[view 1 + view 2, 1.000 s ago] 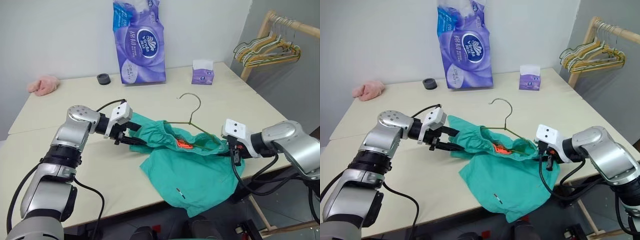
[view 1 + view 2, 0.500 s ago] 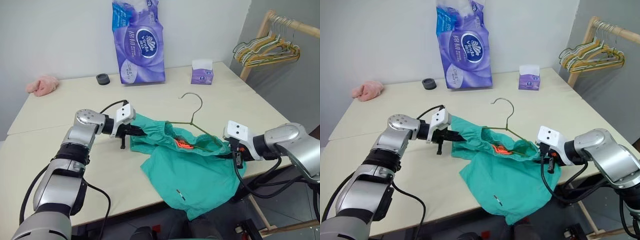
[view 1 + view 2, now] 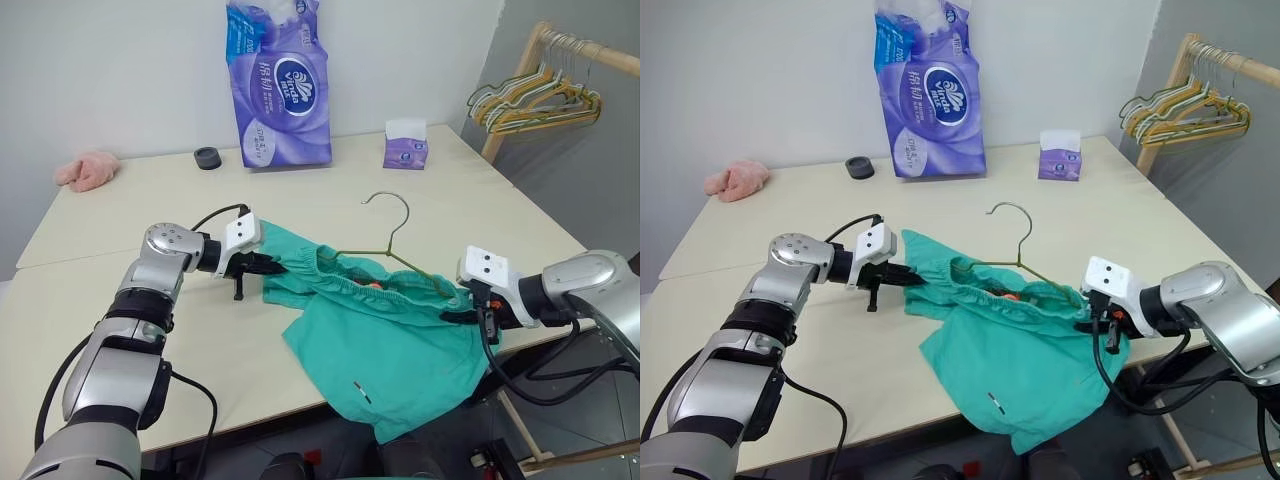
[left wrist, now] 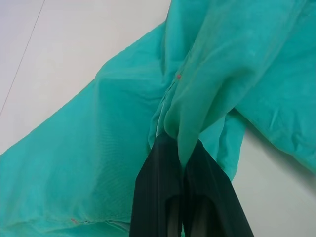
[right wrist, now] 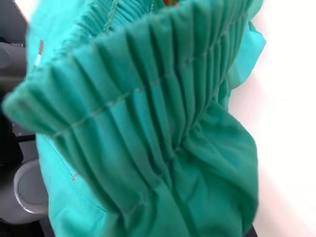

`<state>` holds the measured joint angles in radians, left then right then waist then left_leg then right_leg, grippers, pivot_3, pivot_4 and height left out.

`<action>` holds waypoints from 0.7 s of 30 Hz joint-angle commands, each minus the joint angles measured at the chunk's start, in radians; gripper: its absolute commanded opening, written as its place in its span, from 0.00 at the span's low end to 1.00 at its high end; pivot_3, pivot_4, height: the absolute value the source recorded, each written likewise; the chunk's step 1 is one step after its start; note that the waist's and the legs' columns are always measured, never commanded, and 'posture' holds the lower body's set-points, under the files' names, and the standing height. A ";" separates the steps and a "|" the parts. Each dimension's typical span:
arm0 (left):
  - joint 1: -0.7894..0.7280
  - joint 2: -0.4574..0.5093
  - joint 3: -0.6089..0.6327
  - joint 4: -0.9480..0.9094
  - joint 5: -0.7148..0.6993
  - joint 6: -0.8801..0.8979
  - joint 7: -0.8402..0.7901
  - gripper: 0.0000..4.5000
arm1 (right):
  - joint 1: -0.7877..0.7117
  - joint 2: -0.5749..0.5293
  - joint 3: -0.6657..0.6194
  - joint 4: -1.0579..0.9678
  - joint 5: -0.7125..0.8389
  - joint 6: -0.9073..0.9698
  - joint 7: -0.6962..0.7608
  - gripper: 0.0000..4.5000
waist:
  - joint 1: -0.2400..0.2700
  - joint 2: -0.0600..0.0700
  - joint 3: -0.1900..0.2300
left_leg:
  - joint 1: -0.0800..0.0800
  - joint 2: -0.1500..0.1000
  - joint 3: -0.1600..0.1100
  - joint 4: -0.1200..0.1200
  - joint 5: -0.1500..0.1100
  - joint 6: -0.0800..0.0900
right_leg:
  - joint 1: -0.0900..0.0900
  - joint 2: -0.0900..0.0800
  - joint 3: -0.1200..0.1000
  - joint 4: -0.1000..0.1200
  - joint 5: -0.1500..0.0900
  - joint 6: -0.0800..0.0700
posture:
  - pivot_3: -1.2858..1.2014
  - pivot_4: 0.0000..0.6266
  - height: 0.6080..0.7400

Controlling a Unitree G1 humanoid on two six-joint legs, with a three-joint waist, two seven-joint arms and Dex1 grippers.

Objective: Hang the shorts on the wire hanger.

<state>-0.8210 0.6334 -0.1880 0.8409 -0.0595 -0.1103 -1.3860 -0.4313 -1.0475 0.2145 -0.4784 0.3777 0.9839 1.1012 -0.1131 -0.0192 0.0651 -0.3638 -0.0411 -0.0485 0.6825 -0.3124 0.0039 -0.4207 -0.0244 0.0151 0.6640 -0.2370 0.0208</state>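
left claw [image 3: 268, 266] clamped on shorts [image 3: 385, 345] waistband; right claw [image 3: 462, 312] clamped on opposite end.

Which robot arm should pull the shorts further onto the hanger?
Probably the left. Its gripper pinches the shorts at the uncovered end; the wire hanger already sits inside the waistband near the right gripper.
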 commanded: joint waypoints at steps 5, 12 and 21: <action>0.005 -0.026 0.047 -0.085 -0.051 0.022 -0.015 0.00 | -0.034 0.029 -0.014 -0.012 0.010 -0.014 -0.029 0.00 | 0.000 0.000 0.000 | 0.000 0.000 0.000 0.000 0.000 0.000 | 0.000 0.000 0.000 0.000 0.000 0.000 | 0.44 0.05 1.00; 0.019 -0.024 0.064 -0.142 -0.063 0.048 -0.008 0.13 | -0.040 0.038 -0.012 -0.005 0.010 -0.013 -0.035 0.00 | 0.001 0.000 0.000 | 0.000 0.000 0.000 0.000 0.000 0.000 | 0.000 0.000 0.000 0.000 0.000 0.000 | 0.44 0.05 1.00; 0.053 -0.006 0.074 -0.159 -0.036 -0.018 0.047 0.74 | -0.023 0.048 -0.050 -0.010 0.046 0.043 -0.054 0.00 | 0.001 0.000 0.000 | 0.000 0.000 0.000 0.000 0.000 0.000 | 0.000 0.000 0.000 0.000 0.000 0.000 | 0.44 0.06 1.00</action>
<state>-0.7568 0.6096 -0.1407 0.7001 -0.0935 -0.1003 -1.3558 -0.4454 -1.0033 0.2153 -0.4689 0.4013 1.0075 1.0638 -0.1116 -0.0192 0.0652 -0.3638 -0.0410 -0.0486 0.6825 -0.3124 0.0038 -0.4208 -0.0245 0.0152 0.6640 -0.2370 0.0208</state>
